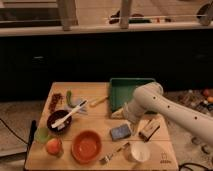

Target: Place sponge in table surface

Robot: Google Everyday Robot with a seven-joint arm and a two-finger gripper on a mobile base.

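The blue-grey sponge lies flat on the light wooden table surface, just left of the tan-and-dark block and above the white cup. My white arm reaches in from the right and bends down over the table. The gripper is at its end, just above and behind the sponge, mostly hidden by the arm's wrist.
A green tray stands at the back right, partly under the arm. An orange bowl, a dark bowl with a white utensil, a peach, a fork and small items at the back left sit on the table.
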